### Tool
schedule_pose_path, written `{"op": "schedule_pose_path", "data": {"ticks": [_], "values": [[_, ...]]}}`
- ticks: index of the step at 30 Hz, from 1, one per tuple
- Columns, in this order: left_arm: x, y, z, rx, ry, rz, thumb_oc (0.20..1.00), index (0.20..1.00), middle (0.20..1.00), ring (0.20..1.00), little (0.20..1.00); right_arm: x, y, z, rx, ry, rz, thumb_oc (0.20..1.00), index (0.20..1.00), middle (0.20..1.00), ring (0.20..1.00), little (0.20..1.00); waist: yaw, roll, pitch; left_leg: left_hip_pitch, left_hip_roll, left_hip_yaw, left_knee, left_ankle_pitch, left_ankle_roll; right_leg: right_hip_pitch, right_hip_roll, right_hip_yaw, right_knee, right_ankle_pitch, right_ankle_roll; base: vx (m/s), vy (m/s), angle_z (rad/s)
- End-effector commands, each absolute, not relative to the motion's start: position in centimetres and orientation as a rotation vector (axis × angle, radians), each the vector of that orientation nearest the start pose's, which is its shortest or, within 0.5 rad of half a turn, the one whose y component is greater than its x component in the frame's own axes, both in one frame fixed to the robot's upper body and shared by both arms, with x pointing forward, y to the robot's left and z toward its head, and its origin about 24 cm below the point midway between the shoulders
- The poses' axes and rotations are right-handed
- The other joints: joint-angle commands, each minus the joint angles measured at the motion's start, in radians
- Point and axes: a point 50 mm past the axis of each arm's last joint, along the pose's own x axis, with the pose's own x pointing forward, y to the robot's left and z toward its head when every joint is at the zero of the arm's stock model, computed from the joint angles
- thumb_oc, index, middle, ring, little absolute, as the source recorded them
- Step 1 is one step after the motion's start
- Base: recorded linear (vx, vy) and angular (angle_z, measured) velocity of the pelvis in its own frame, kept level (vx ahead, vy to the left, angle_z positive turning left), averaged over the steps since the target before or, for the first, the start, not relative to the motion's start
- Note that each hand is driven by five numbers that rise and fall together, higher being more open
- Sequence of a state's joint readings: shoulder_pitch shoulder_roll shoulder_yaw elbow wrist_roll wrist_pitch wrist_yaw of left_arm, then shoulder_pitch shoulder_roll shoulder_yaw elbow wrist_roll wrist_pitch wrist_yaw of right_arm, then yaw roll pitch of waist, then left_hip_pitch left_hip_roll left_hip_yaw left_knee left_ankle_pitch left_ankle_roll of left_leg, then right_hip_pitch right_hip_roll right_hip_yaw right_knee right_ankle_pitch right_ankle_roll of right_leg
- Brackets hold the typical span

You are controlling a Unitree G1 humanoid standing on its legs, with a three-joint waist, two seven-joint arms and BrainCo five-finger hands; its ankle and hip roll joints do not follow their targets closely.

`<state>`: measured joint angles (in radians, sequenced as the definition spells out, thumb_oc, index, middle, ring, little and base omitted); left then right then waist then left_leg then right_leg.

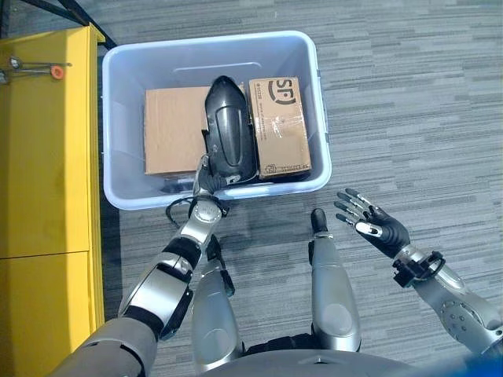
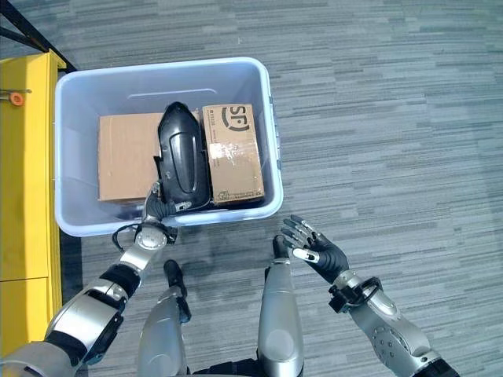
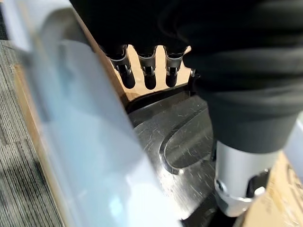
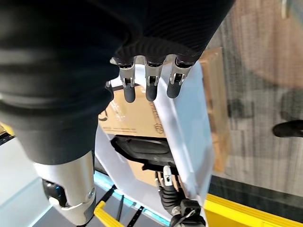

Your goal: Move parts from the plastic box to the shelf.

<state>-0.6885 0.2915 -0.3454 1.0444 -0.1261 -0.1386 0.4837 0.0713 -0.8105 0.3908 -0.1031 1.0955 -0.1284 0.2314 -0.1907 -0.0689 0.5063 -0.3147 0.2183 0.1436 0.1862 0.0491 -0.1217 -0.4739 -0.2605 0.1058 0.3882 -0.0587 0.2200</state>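
Two cardboard boxes (image 1: 174, 129) flank the black part (image 1: 229, 133) inside the plastic box (image 1: 313, 55). Left hand (image 1: 206, 182) touches its near end, fingers straight. Right hand (image 1: 376, 223) hovers right, fingers spread. Yellow shelf (image 1: 47, 141) stands left.

A glossy black part (image 1: 229, 132) lies between two cardboard boxes (image 1: 174, 129) inside the plastic box (image 1: 126, 59).

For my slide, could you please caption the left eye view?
Left hand reaches the black part in the plastic box; right hand open.
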Motion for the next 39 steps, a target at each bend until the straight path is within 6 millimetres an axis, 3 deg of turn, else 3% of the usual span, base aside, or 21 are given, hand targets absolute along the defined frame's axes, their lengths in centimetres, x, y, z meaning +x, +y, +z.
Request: {"op": "schedule_pose_path", "data": {"ticks": [1, 10, 20, 31, 39], "values": [[35.5, 21.8, 4.4, 0.494, 0.111, 0.412, 1.000, 1.000, 1.000, 1.000, 1.000, 22.2, -20.0, 7.1, 0.367, 0.050, 0.498, 1.000, 1.000, 1.000, 1.000, 1.000, 0.007, -0.051, -0.047, -0.100, 0.049, -0.037, 0.152, -0.058, -0.014, 0.060, 0.031, -0.069, -0.099, 0.047, -0.068, 0.00, 0.013, -0.05], [35.9, 25.1, 6.6, 0.289, 0.089, 0.632, 1.000, 1.000, 1.000, 1.000, 1.000, 22.1, -20.2, 7.2, 0.369, 0.049, 0.479, 1.000, 1.000, 1.000, 1.000, 1.000, 0.000, -0.054, -0.029, -0.141, 0.048, -0.041, 0.171, -0.064, -0.013, 0.014, 0.036, -0.063, -0.072, 0.042, -0.071, 0.00, 0.001, -0.01], [35.2, 25.4, 6.9, 0.264, 0.021, 0.681, 1.000, 1.000, 1.000, 1.000, 1.000, 22.0, -19.8, 6.9, 0.390, 0.059, 0.485, 1.000, 1.000, 1.000, 1.000, 1.000, 0.014, -0.054, -0.018, -0.164, 0.044, -0.049, 0.184, -0.071, -0.008, -0.003, 0.039, -0.067, -0.053, 0.033, -0.077, 0.00, 0.000, 0.00], [36.6, 24.9, 8.5, 0.314, 0.015, 0.645, 1.000, 1.000, 1.000, 1.000, 1.000, 22.0, -20.2, 7.2, 0.369, 0.057, 0.490, 1.000, 1.000, 1.000, 1.000, 1.000, -0.004, -0.073, -0.011, -0.212, 0.050, -0.053, 0.208, -0.080, -0.005, -0.062, 0.050, -0.054, -0.028, 0.032, -0.079, 0.00, 0.006, 0.00], [37.1, 25.9, 9.4, 0.265, 0.036, 0.683, 1.000, 1.000, 1.000, 1.000, 1.000, 22.2, -20.6, 7.8, 0.341, 0.052, 0.501, 1.000, 1.000, 1.000, 1.000, 1.000, -0.016, -0.086, -0.004, -0.281, 0.056, -0.057, 0.239, -0.084, -0.006, -0.120, 0.057, -0.050, -0.015, 0.039, -0.079, -0.01, 0.005, -0.03]]}}
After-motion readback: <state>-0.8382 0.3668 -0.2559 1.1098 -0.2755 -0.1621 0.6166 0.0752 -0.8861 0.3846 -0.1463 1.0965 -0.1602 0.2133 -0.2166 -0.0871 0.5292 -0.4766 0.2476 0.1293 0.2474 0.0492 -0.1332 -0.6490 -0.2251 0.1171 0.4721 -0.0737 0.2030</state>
